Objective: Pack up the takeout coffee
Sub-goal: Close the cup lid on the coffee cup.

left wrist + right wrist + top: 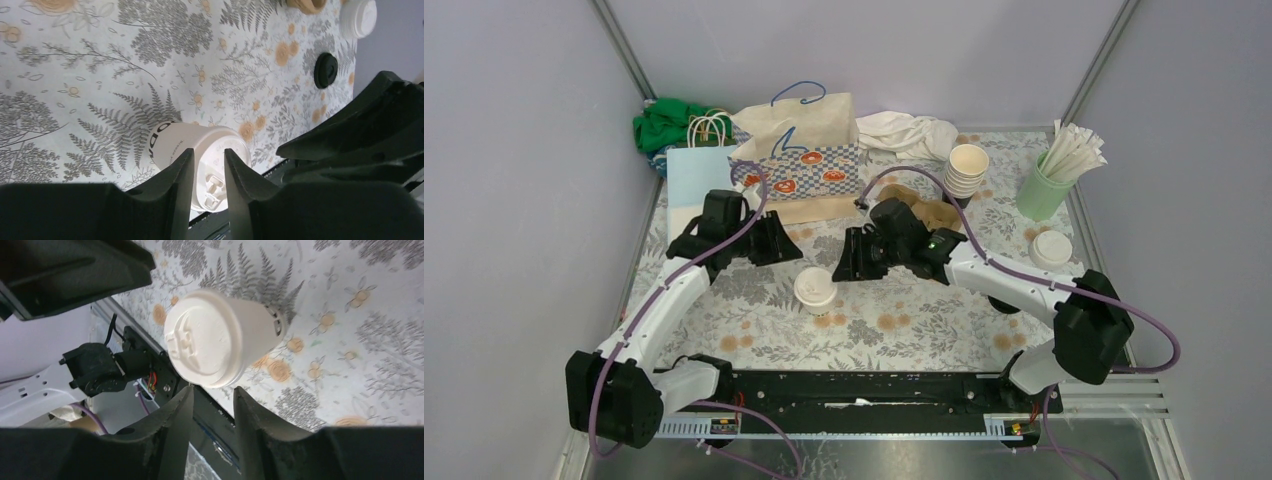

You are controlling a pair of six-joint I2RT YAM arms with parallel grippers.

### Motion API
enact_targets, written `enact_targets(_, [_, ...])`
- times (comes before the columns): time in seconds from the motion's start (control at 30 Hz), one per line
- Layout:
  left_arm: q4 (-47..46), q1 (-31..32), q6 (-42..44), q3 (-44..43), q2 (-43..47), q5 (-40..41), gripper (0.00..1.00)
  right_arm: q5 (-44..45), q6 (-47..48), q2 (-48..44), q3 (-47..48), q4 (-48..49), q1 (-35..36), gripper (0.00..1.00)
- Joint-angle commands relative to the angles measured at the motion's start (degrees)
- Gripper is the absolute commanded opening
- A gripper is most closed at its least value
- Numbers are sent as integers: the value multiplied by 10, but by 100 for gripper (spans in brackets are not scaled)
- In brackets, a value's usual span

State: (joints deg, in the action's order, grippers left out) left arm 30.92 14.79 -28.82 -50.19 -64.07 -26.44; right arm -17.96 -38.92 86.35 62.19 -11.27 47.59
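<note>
Lidded cup [815,290]: upright on floral cloth [894,330], 1 white lid on.
Left gripper [208,160]: just left of cup, apart; jaws narrowly parted, empty.
Right gripper [213,391]: just right of cup, seemingly not touching; jaws slightly parted, empty.
Cup stack [967,168]: well beyond cup, rightward, lidless.
Patterned bag [809,155]: behind cup.

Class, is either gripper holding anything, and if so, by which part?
Nothing is held. The lidded cup stands free on the table, touching neither the left gripper nor the right gripper.

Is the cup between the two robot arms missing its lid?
No, a round white lid sits on top of the cup.
</note>
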Motion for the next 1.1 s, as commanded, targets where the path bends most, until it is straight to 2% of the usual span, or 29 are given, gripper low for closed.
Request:
enact_targets(0.0, [-27,-5,16,10,13,-77,35,21,-46,-27,-25,27,38,46])
enact_targets(0.1, [-30,-5,22,12,13,-89,38,29,-78,-25,-49,59,54,48])
enact_targets(0.2, [-34,-5,24,16,11,-96,38,44,-112,-25,-74,94,63,46])
enact_targets(0.4, [-44,-5,27,32,-2,-115,35,77,-162,-37,-113,162,64,34])
enact_targets(0.57, [-41,-4,36,36,-2,-110,33,88,-167,-34,-104,157,63,30])
enact_targets(0.73, [-23,3,45,33,2,-69,33,106,-168,-35,-100,141,63,30])
enact_targets(1.07, [-20,2,30,27,18,-46,33,136,-171,-57,-123,134,64,22])
